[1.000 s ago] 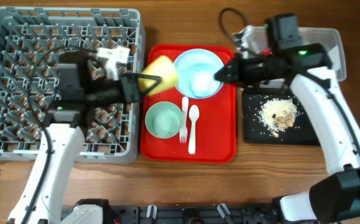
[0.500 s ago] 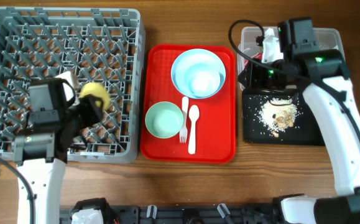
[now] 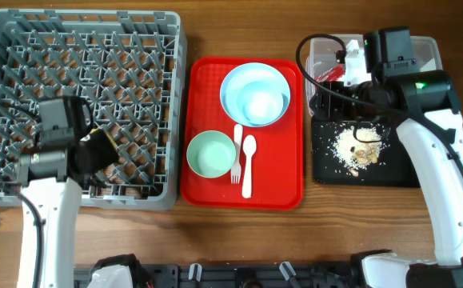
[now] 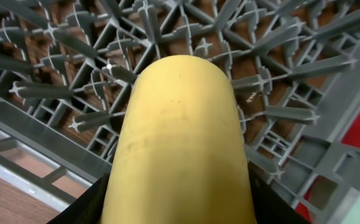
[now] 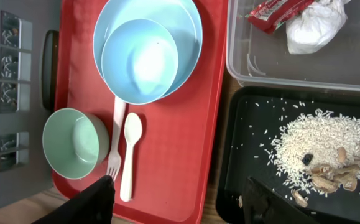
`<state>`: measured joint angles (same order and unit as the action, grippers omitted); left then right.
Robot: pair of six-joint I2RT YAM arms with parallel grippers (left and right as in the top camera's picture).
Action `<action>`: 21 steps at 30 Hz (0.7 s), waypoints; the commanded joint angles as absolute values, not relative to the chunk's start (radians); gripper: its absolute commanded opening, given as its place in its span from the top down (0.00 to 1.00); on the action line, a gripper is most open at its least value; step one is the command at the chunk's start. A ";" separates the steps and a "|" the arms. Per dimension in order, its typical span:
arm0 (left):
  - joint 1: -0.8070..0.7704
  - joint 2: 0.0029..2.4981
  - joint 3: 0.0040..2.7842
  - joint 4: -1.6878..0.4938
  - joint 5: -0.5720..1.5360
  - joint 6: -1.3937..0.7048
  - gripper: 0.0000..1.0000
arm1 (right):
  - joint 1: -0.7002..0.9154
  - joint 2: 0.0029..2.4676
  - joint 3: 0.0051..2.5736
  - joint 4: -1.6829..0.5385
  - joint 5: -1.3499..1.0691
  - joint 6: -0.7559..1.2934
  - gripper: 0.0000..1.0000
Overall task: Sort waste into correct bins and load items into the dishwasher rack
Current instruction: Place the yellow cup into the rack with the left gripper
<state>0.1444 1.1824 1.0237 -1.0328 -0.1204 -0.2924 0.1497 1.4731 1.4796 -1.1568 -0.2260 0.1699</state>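
My left gripper (image 3: 95, 152) hangs over the front right part of the dishwasher rack (image 3: 79, 16), shut on the small yellow cup (image 4: 180, 143), which fills the left wrist view just above the pegs (image 4: 279, 62). My right gripper (image 5: 180, 205) stands open and holds nothing, above the seam between the red tray and the black tray (image 3: 327, 168). The red wrapper (image 5: 273, 9) and white napkin (image 5: 313, 25) lie in the clear tub (image 3: 423, 56). Beige crumbs (image 5: 319, 149) lie on the black tray. On the red tray are the blue plate (image 3: 233, 80), a blue bowl (image 3: 263, 104) on it, the green bowl (image 3: 210, 154), the fork (image 3: 237, 156) and the spoon (image 3: 249, 164).
The red serving tray (image 3: 283, 176) lies between the rack and the two bins. A black cable (image 3: 307, 48) loops over the tub's left end. Bare wooden table (image 3: 215, 232) runs along the front.
My left arm carried the yellow cup from above the red tray to over the rack's front. My right gripper moved from the blue bowl to the tub and opened; the napkin now lies there.
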 commanded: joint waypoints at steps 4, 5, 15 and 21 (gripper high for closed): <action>0.151 1.322 1.043 -1.017 -0.148 -0.323 0.92 | 0.153 1.466 1.484 -1.166 -0.205 0.158 0.34; 0.151 1.340 1.043 -1.011 -0.148 -0.323 0.80 | 0.153 1.466 1.484 -1.167 -0.205 0.158 0.34; 0.153 1.365 1.147 -0.962 -0.147 -0.323 0.00 | 0.153 1.466 1.484 -1.182 -0.205 0.157 0.34; 0.049 1.289 1.172 -0.961 0.140 -0.331 0.00 | 0.153 1.466 1.484 -1.191 -0.205 0.157 0.33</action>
<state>0.1242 1.3376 1.1534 -0.9615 -0.0597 -0.3168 0.1497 1.4731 1.4796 -1.1835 -0.2234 0.1699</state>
